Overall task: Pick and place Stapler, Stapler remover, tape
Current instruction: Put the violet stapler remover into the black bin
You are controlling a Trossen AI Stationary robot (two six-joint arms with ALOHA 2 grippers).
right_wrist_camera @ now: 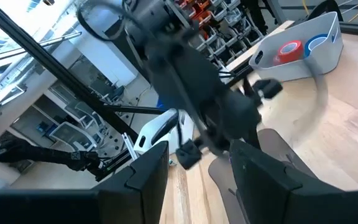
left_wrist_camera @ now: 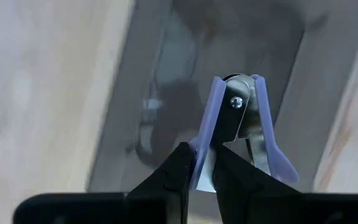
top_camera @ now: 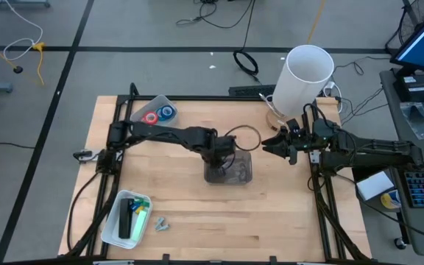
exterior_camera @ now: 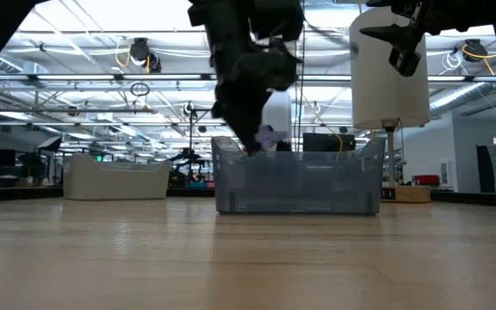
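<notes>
Over the clear bin (top_camera: 228, 171) mid-tabletop (top_camera: 197, 221), the left end effector (left_wrist_camera: 202, 171) pinches the purple staple remover (left_wrist_camera: 241, 124). Bare wood lies all around. Off to the side, the right end effector (top_camera: 271, 145) hangs half open, holding nothing.

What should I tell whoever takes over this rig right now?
Left gripper: shut on the staple remover, held over the clear bin at table centre.
Right gripper: open, empty, waiting right of the bin.
Tape rolls: in the tray at the far left.
White tray near left holds dark and green items.
Done: remover picked up.
Left: release it, then the rest.
</notes>
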